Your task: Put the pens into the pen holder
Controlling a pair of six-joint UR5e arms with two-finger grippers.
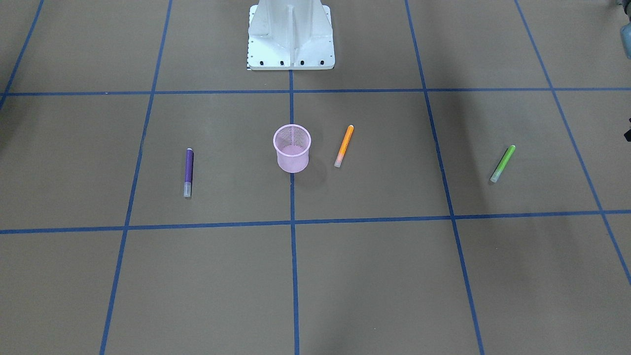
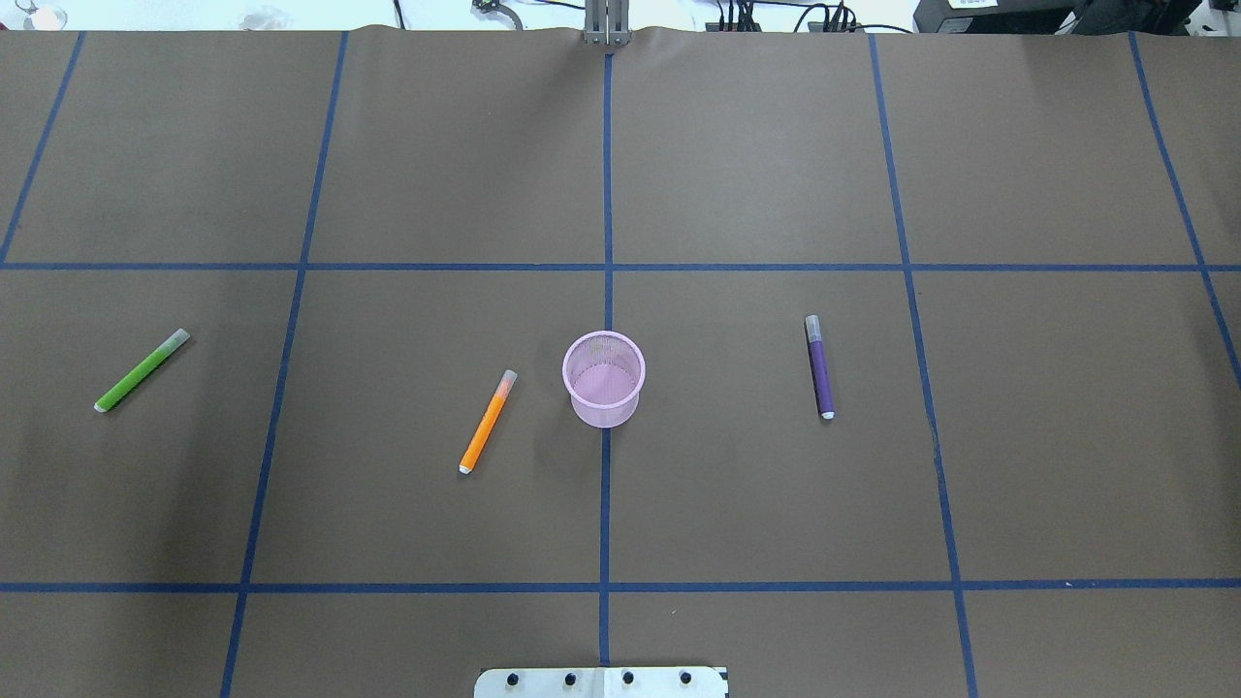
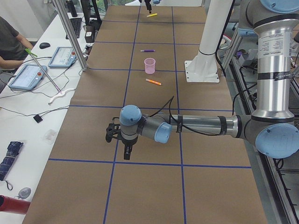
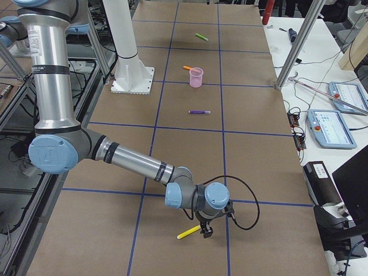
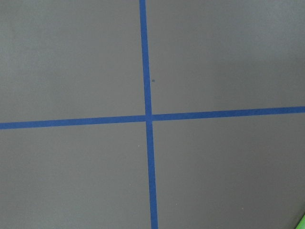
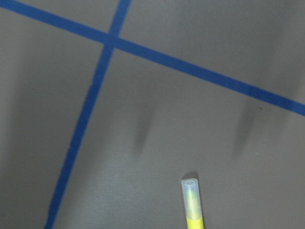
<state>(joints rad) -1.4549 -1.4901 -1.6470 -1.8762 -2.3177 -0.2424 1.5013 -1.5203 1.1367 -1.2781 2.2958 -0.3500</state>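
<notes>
The pink mesh pen holder [image 1: 292, 157] [image 2: 603, 402] stands upright mid-table with nothing inside. Lying flat are an orange pen [image 1: 344, 146] [image 2: 487, 422] close beside it, a purple pen [image 1: 188, 172] [image 2: 819, 366] on its other side, and a green pen [image 1: 503, 163] [image 2: 142, 369] farther out. A yellow pen [image 4: 188, 232] [image 6: 193, 205] lies at the table's right end, with my right gripper [image 4: 205, 230] low over its capped end. My left gripper [image 3: 126, 151] is held well up near the table's left end. The right gripper is open; for the left one I cannot tell whether it is open or shut.
The white robot pedestal [image 1: 291, 34] stands behind the pen holder. Blue tape lines grid the brown table [image 2: 756, 485]. Along the far side are aluminium posts [image 3: 70, 32], control tablets [image 3: 28, 77] and a seated person [image 3: 9, 42].
</notes>
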